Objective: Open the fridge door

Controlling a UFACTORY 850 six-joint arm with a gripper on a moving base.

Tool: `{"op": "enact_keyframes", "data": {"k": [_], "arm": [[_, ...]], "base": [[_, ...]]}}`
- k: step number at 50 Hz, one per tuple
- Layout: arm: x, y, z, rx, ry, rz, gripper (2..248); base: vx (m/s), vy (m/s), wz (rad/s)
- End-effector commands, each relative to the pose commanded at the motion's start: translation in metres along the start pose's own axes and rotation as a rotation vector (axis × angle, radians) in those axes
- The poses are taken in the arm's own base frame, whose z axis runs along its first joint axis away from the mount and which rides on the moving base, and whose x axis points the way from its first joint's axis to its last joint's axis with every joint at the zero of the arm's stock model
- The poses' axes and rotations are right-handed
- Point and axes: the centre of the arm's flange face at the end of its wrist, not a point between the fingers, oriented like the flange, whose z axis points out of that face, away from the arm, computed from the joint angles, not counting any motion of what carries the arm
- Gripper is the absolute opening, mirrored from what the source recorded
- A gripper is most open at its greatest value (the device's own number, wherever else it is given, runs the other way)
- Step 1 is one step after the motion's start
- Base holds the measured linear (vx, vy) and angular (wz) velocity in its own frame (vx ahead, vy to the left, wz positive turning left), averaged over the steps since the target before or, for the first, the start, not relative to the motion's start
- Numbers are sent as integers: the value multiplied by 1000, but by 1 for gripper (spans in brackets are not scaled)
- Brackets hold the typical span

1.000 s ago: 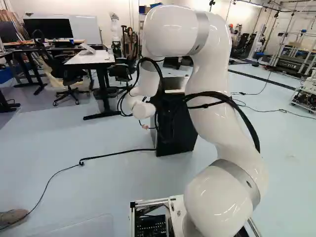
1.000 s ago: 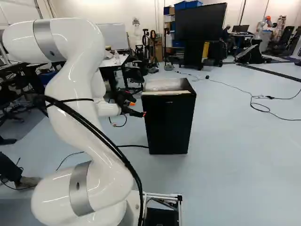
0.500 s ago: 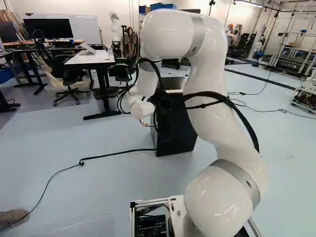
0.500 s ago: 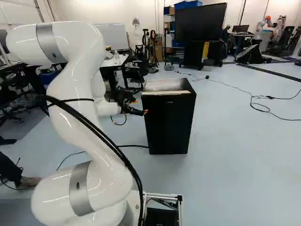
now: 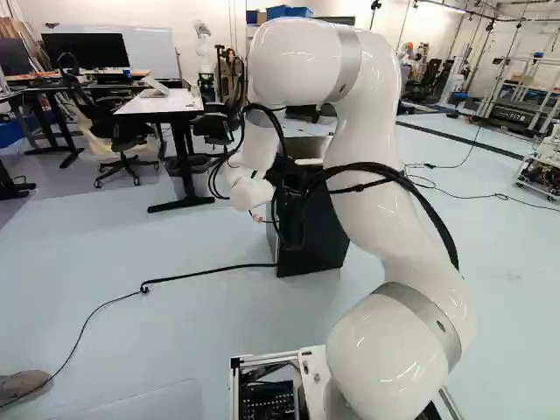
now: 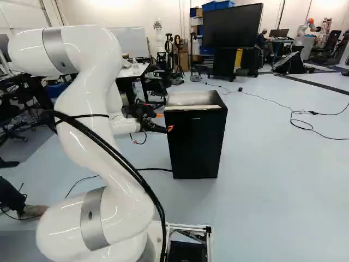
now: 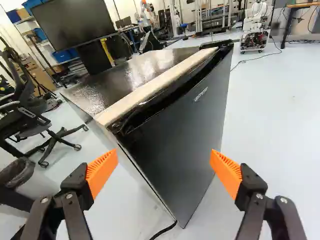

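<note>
The gripper (image 6: 165,123) is at the left edge of the black fridge (image 6: 196,143) in the right base view. Seen in the wrist view, my gripper (image 7: 164,160) stands wide open, orange pads well apart and nothing gripped. Ahead, between the fingers' lines, are the fridge's dark front door (image 7: 182,125), its pale top strip (image 7: 150,91) and glossy top (image 7: 125,75). The door looks closed against the body. One pad (image 7: 226,172) overlaps the door's far edge in that view; whether it touches cannot be told. The arm hides part of the fridge in the left base view.
A black cable (image 5: 210,270) runs over the floor to the fridge. Beside the fridge stand a wheeled chair (image 7: 30,125) and a bin (image 7: 25,175). A white-topped table (image 5: 162,103) is farther back, near another robot (image 5: 204,52). A large screen (image 6: 232,25) stands behind.
My gripper has risen slightly from its earlier pose, and it has shifted a little to the right toward the fridge in the right base view. The base and the fridge have stayed put.
</note>
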Motion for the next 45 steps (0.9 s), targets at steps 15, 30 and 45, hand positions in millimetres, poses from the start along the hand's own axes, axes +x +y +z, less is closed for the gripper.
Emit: {"op": "enact_keyframes", "data": {"k": [15,30,45], "arm": [[-4,-9,-2,13,1,3,247],[-5,-18,4,16,6,14,247],[-5,-25,11,14,11,26,247]], "base": [[0,0,0],[0,0,0],[0,0,0]]}}
